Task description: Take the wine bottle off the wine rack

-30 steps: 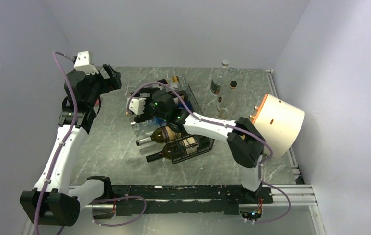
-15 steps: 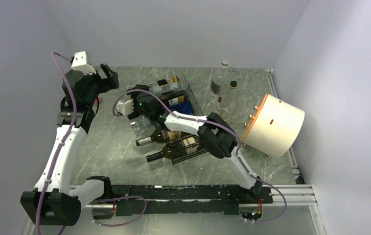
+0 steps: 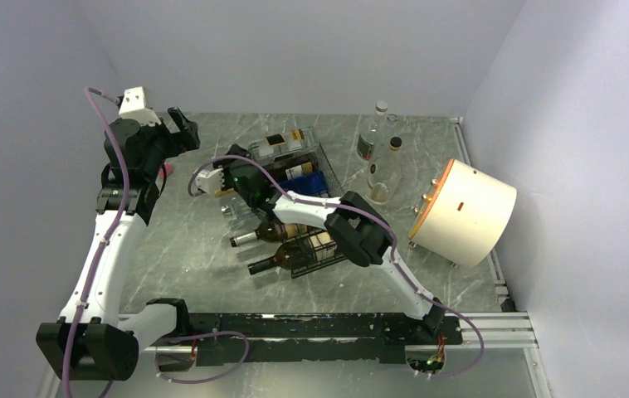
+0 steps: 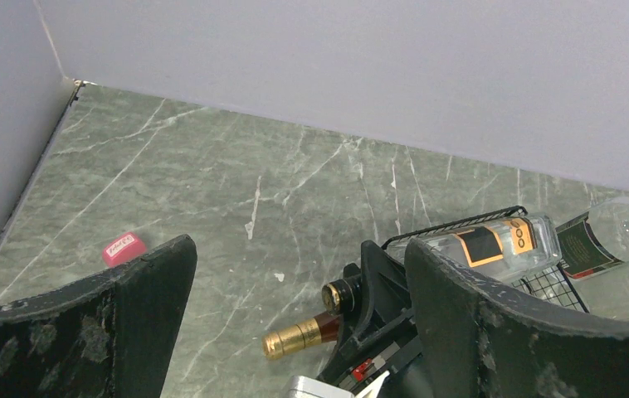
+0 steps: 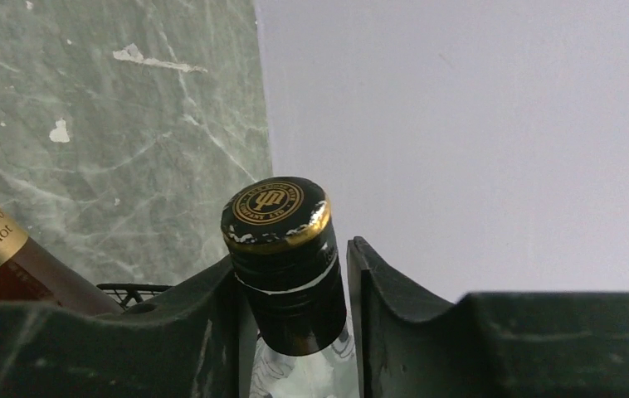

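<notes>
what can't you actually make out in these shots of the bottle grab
- Black-capped bottle: body cut off by the right wrist view's bottom edge; in the top view the right gripper hides only its neck.
- Right gripper: whether it presses the neck; right wrist view, cap and finger edges hide the contact.
- Rack middle: top view, behind the arm.
- Pink tag print: left wrist view, too small.

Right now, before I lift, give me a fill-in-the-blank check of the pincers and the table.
The left pincer is ____ and holds nothing.
The right pincer is shut on a bottle whose cap is ____ with a gold rim.
The small tag on the table is ____.
Missing: open; black; pink.
</notes>
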Tool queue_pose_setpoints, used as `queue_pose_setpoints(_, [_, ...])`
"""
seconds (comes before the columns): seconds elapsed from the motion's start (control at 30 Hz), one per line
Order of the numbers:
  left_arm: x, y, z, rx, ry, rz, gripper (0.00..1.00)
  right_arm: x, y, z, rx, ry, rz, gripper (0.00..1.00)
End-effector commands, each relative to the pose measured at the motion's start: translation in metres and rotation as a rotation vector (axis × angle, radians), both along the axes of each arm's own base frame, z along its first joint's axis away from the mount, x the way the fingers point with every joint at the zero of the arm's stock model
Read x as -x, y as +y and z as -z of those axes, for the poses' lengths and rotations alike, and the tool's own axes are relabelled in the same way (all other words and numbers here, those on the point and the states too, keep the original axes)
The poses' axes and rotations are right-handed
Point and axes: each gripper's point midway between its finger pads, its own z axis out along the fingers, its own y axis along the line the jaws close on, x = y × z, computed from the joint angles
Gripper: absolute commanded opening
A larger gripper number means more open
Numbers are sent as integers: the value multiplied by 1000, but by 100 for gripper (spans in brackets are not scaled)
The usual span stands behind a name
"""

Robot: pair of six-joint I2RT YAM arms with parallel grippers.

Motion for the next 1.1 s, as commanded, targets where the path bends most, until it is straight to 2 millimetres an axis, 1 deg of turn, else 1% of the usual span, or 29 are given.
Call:
queue_pose_setpoints(0.0, [-1,-2,-16,12,-32,22,99,9,-2,-36,-72,-29,-4,38])
queue_pose_setpoints(0.1, [-1,-2,-16,17,-31,24,99,18,-7,-47,-112,9,-27,29])
queue_pose_setpoints(0.2, [-2,-6,-15,24,-28,44,99,21,-18,-62,-129,5,-3,21])
queue_pose_setpoints(0.37, [-4,-7,-13,31,-22,52,99,36,-35,-93,-218,6,-3,17])
queue_pose_setpoints(0.43, [-5,-8,-9,32,-17,52,99,41,-43,-109,-275,14,7,14])
queue_pose_setpoints(0.47, [-7,-7,-7,33,-7,51,99,43,-46,-113,-294,22,10,13])
queue_pose_setpoints(0.5, [-9,-7,-4,34,5,50,99,47,-53,-128,-329,20,7,12])
queue_pose_setpoints(0.53, [-10,-8,-2,36,13,55,99,52,-58,-135,-354,22,4,12])
queue_pose_setpoints(0.63, [-7,-10,-7,42,-4,70,99,58,-73,-154,-438,37,24,9])
queue_pose_setpoints(0.7, [-4,-10,-10,42,-21,70,100,63,-79,-166,-507,77,24,6])
queue_pose_setpoints(0.73, [-5,-10,-8,42,-19,68,100,67,-84,-176,-536,88,19,5])
queue_pose_setpoints(0.83, [-11,-12,0,46,17,80,99,74,-94,-196,-584,103,7,2])
queue_pose_setpoints(0.9, [-13,-14,1,57,23,97,99,77,-104,-210,-634,106,21,0])
queue_pose_setpoints(1.07, [-10,-15,-2,63,9,103,99,79,-128,-228,-769,198,17,0])
